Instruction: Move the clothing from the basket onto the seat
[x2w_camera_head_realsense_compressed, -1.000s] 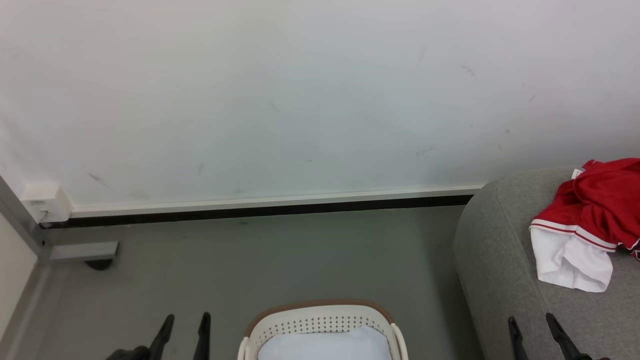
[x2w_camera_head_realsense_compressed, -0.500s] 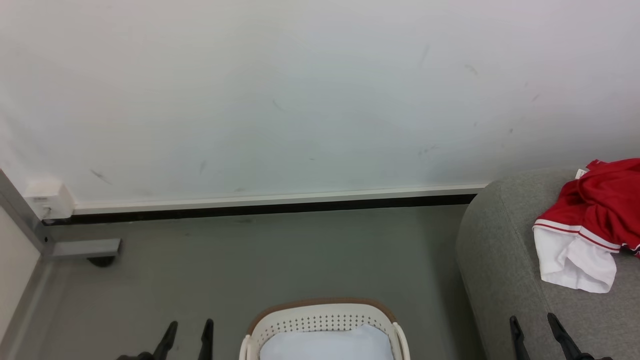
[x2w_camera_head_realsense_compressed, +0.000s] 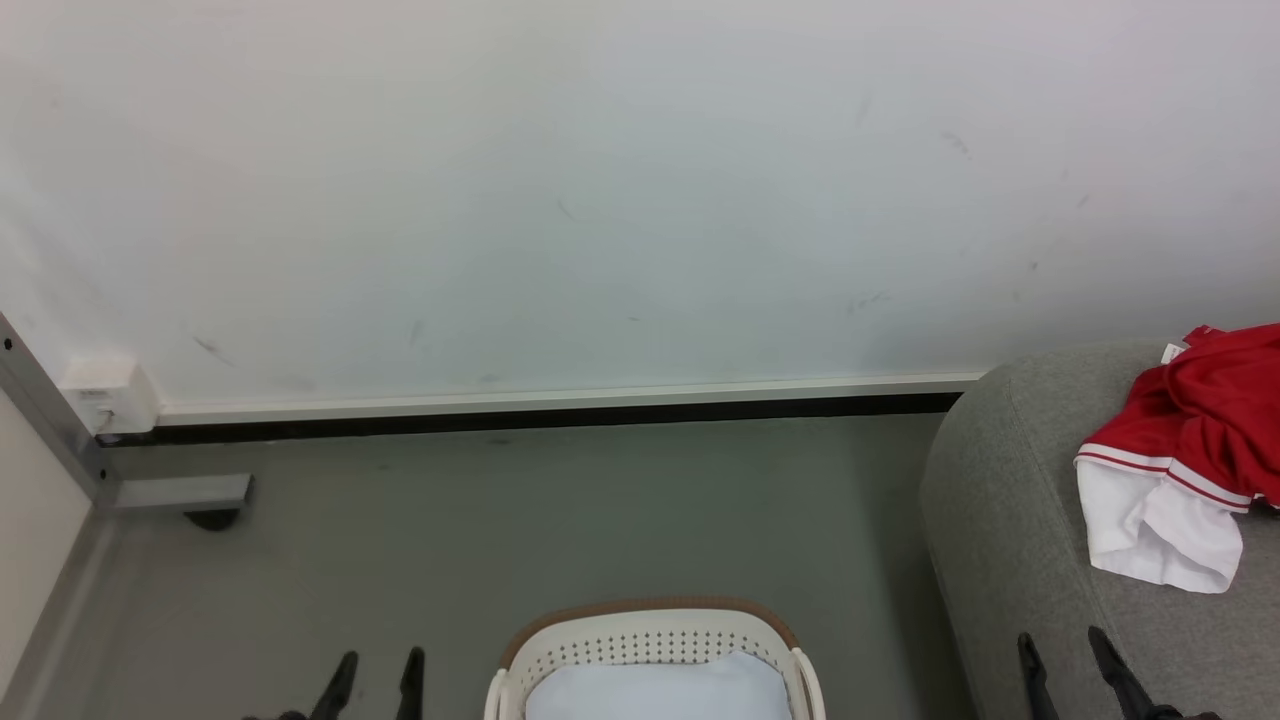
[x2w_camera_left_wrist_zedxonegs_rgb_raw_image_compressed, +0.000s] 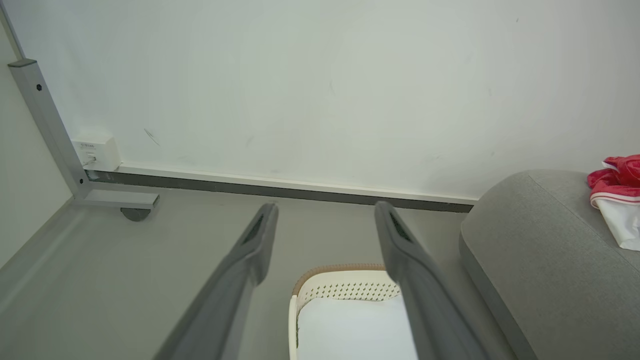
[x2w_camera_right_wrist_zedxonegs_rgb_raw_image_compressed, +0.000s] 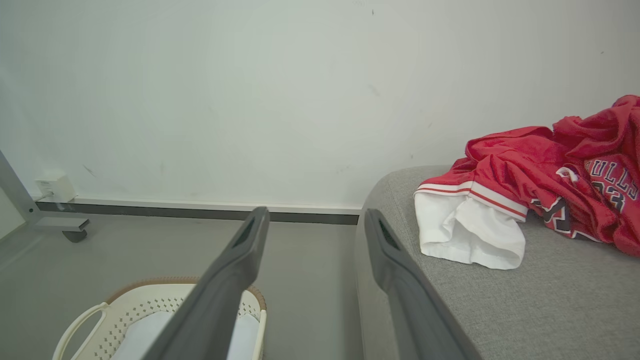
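Observation:
Red clothing (x2w_camera_head_realsense_compressed: 1205, 420) with white bands lies crumpled on the grey seat (x2w_camera_head_realsense_compressed: 1010, 520) at the right; the right wrist view shows the clothing (x2w_camera_right_wrist_zedxonegs_rgb_raw_image_compressed: 540, 170) with dark "BULLS" print, spread on the seat (x2w_camera_right_wrist_zedxonegs_rgb_raw_image_compressed: 525, 305). The cream basket (x2w_camera_head_realsense_compressed: 645, 640) with a brown rim stands on the floor at bottom centre, a pale white pad (x2w_camera_head_realsense_compressed: 655, 690) lying inside it. My left gripper (x2w_camera_head_realsense_compressed: 378, 675) is open to the left of the basket, with nothing between its fingers. Over the seat's front edge my right gripper (x2w_camera_head_realsense_compressed: 1065, 660) is open and empty. The basket (x2w_camera_left_wrist_zedxonegs_rgb_raw_image_compressed: 345, 287) also appears between the left fingers.
A white wall with a dark skirting strip runs across the back. A grey metal frame leg (x2w_camera_head_realsense_compressed: 180, 492) with a caster stands on the grey floor at the left, beside a white wall box (x2w_camera_head_realsense_compressed: 105, 392).
The whole picture has drifted slightly to the right and down, so the camera has moved a little. My left gripper sits a bit lower in the head view. Clothing and basket lie as before.

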